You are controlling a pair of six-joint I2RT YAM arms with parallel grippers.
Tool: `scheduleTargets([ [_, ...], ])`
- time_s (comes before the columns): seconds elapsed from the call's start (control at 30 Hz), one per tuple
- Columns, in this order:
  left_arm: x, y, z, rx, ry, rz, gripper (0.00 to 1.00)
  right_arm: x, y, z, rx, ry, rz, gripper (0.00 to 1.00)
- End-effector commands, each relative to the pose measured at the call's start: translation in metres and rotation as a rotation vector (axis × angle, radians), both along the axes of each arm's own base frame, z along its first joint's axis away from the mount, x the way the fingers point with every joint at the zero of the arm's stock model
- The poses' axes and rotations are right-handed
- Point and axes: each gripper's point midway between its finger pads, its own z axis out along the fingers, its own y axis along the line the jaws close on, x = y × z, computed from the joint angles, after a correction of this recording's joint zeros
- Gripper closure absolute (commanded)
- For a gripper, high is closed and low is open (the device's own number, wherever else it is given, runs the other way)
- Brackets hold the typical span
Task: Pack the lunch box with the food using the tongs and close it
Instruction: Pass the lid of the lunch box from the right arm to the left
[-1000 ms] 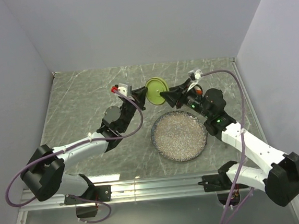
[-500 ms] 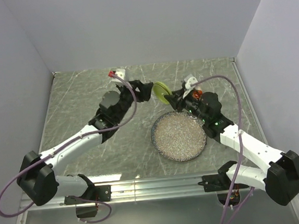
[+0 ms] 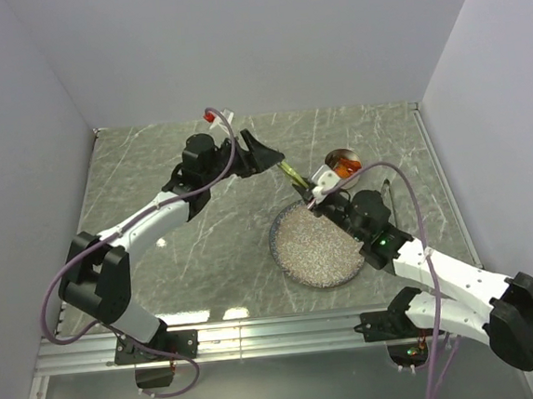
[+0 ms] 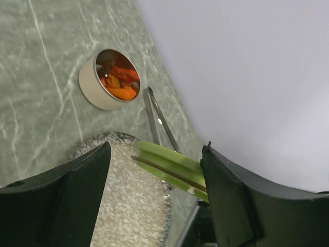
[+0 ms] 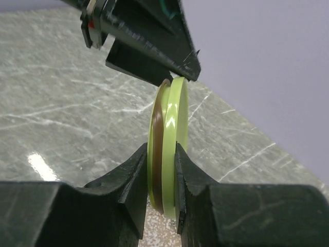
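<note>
Your right gripper (image 5: 160, 154) has the green lid (image 5: 175, 118) pinched on edge; left gripper (image 4: 156, 148) is wide open, empty, just beside it. Lunch box (image 4: 90, 87) with the food (image 4: 121, 85) sits near the right gripper, off to its right. Tip the lid flat, centre it, then lower.

Tongs (image 4: 151, 100) partly hid behind lid (image 4: 172, 163).

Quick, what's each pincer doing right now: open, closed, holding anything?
Left pincer: open, holding nothing.
Right pincer: closed on the lime-green lid.
</note>
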Motion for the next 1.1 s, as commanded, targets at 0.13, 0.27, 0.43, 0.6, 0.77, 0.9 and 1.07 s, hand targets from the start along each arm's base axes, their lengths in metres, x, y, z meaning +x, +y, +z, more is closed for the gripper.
scheduleTargets([
  [0.13,-0.037,-0.008,0.028,-0.146,0.031,-0.142,0.18,0.016,0.003,0.016,-0.122,-0.15,-0.134,1.0],
  [0.27,-0.039,-0.01,0.026,-0.174,0.054,-0.157,0.18,0.02,0.003,0.014,-0.167,-0.189,-0.202,1.0],
  [0.43,-0.039,-0.016,0.017,-0.182,0.086,-0.194,0.18,0.016,0.014,0.013,-0.211,-0.228,-0.233,1.0],
  [0.6,-0.036,-0.021,0.005,-0.175,0.11,-0.216,0.18,0.012,0.014,0.017,-0.218,-0.291,-0.271,1.0],
  [0.77,-0.035,-0.024,-0.001,-0.166,0.114,-0.229,0.36,0.008,0.012,0.024,-0.188,-0.313,-0.278,1.0],
  [0.9,-0.034,-0.024,0.0,-0.168,0.104,-0.225,0.94,0.005,0.006,0.024,-0.168,-0.317,-0.291,1.0],
  [1.07,-0.033,-0.024,0.003,-0.193,0.088,-0.237,1.0,0.005,-0.009,0.027,-0.12,-0.281,-0.355,0.91],
])
